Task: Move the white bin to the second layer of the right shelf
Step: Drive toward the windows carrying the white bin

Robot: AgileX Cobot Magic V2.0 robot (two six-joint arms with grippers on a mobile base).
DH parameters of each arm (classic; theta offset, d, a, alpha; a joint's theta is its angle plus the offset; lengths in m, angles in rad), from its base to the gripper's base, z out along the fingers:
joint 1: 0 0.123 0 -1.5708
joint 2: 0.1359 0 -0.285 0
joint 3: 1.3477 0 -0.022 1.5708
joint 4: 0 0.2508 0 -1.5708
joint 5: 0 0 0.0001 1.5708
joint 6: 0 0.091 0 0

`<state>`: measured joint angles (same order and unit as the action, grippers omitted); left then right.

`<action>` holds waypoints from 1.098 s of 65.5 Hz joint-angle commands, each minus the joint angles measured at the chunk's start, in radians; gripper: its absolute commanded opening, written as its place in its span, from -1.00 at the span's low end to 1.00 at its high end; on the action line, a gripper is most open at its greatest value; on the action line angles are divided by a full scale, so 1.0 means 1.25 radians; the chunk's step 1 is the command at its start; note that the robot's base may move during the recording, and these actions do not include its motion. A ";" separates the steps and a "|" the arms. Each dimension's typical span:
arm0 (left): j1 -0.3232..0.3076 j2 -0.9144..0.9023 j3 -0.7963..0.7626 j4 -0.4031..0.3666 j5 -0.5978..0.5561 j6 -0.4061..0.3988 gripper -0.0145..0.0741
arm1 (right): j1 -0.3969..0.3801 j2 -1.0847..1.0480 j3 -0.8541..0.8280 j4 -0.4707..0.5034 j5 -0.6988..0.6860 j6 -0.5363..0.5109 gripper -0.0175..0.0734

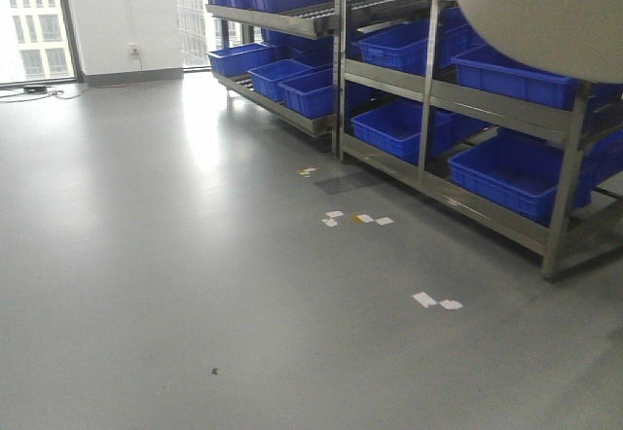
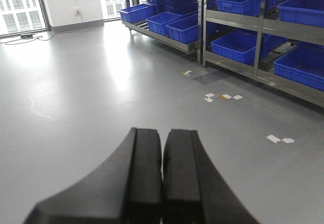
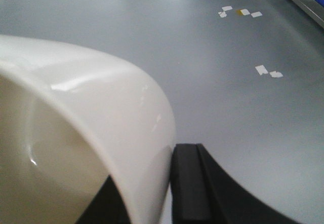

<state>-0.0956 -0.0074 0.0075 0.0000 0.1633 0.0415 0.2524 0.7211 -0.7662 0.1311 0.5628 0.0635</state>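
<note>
Out over the floor (image 1: 195, 255), short of the rack (image 1: 425, 109), the bin (image 1: 535, 12) hangs pinched by its wall in the right gripper (image 3: 147, 171), the left gripper (image 2: 163, 148) closed on nothing; mid-carry, I'd say, and next it must be brought level with the second tier (image 1: 506, 109).

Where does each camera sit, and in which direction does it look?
Exterior front: faces forward over the floor to shelves with blue crates; the white bin shows top right.
Left wrist: behind the shut left gripper, facing the same shelves.
Right wrist: behind the right gripper, clamped on the bin wall, facing floor.
Shared: tape marks.
</note>
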 commanded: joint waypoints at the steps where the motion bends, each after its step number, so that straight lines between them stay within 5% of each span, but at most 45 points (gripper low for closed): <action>1: -0.003 -0.003 0.029 0.000 -0.069 -0.002 -0.48 | -0.006 -0.005 -0.023 0.004 -0.081 -0.002 -0.49; 72: -0.003 -0.003 0.029 0.000 -0.069 -0.002 -0.48 | -0.006 -0.005 -0.023 0.004 -0.081 -0.002 -0.49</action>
<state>-0.0956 -0.0074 0.0075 0.0000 0.1633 0.0415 0.2524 0.7211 -0.7662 0.1311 0.5628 0.0635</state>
